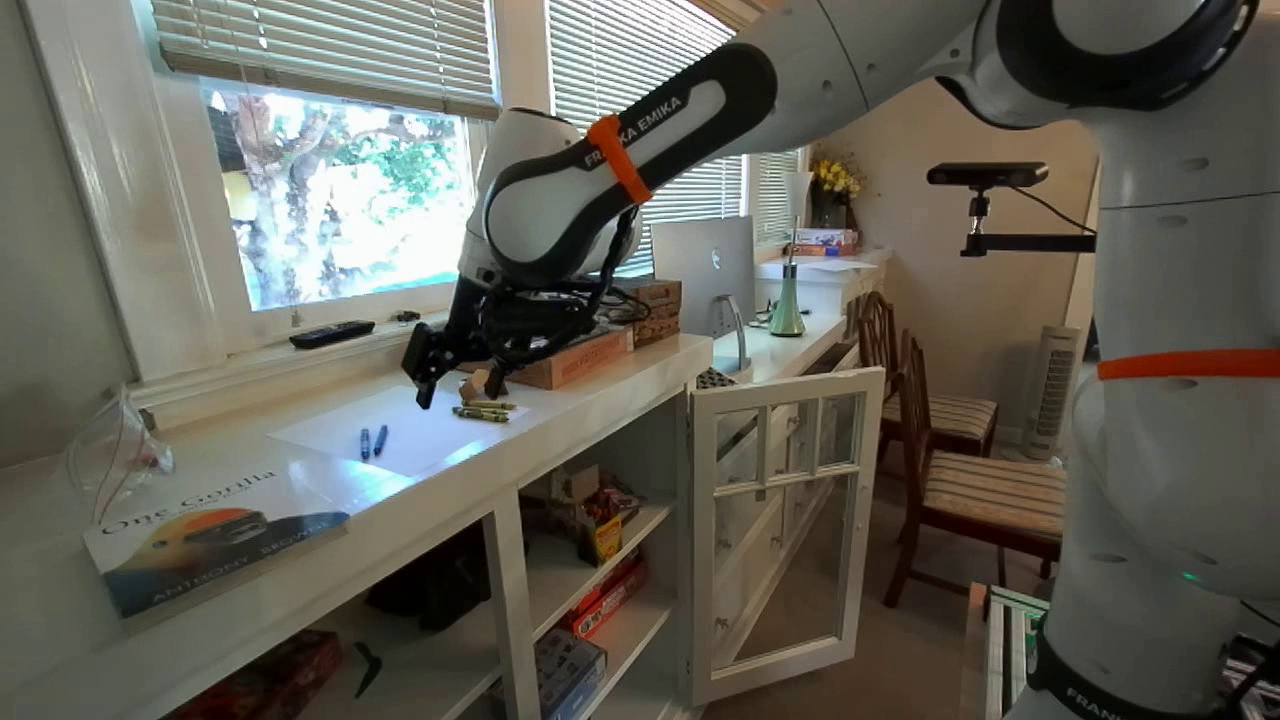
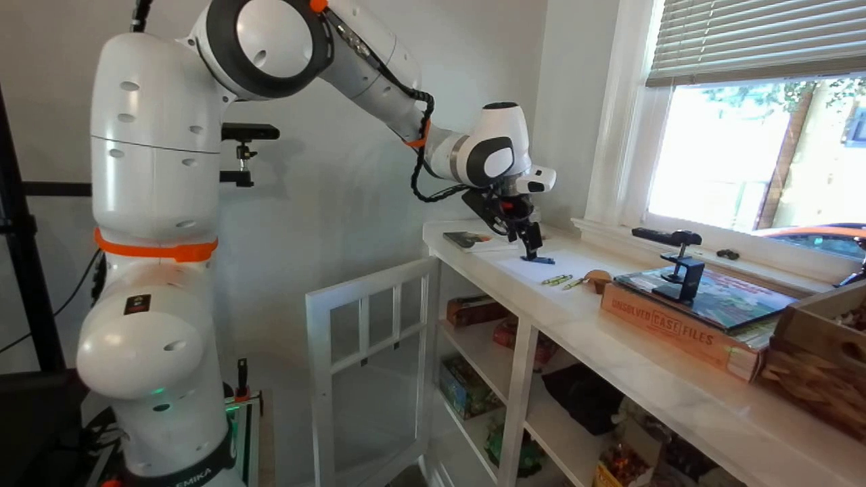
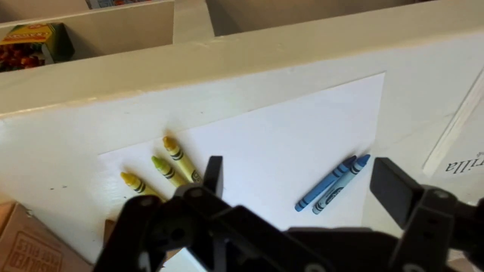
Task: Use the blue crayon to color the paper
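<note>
The cabinet top runs beneath my gripper, jaws spread wide: an orange box sits off one side, a book off the other, the paper below. In my wrist view the blue crayon lies on it under the gap, a darker crayon crowding it; three yellowish crayons lie by the box-side jaw.

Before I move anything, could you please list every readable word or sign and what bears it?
"One Gorilla": flat white rectangular book
"ANTHONY BROW…": same book
"UNSOLVED CASE FILES": orange cardboard box
"FR…KA EMIKA": white jointed robot arm
"FRANK… EMIKA": its black base band
Marks too blurred: slim wax crayons, yellow-green cardboard carton, silver monitor
</note>
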